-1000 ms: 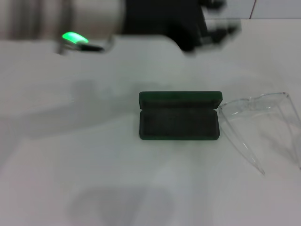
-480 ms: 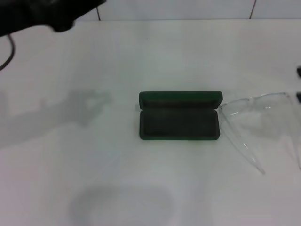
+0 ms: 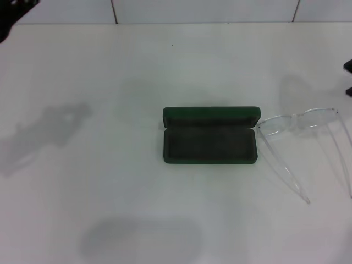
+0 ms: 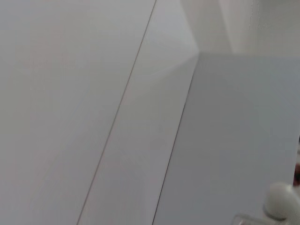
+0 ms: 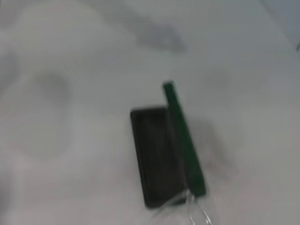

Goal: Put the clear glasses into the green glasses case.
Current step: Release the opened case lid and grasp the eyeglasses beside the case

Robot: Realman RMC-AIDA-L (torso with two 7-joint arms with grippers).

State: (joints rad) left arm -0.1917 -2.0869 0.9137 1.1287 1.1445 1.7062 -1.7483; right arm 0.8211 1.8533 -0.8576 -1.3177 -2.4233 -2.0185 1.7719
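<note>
The green glasses case (image 3: 209,137) lies open in the middle of the white table, lid standing at its far side and dark lining showing. The clear glasses (image 3: 300,122) rest just right of it, arms unfolded toward the near edge, one lens corner close to the case's right end. My right gripper (image 3: 348,78) shows only as two dark tips with a gap between them at the right edge, beyond the glasses. The right wrist view looks down on the case (image 5: 164,154) and part of the glasses (image 5: 192,211). My left gripper (image 3: 11,10) is a dark sliver at the far left corner.
The white table (image 3: 110,192) carries soft shadows at the left and near side. A tiled wall (image 3: 192,10) runs along the far edge. The left wrist view shows pale wall panels (image 4: 93,93) and a rounded white object at the lower right.
My left arm has swung away from over the far side of the table to the top left corner. The right gripper has come down, still at the right edge. Case and glasses stayed still.
</note>
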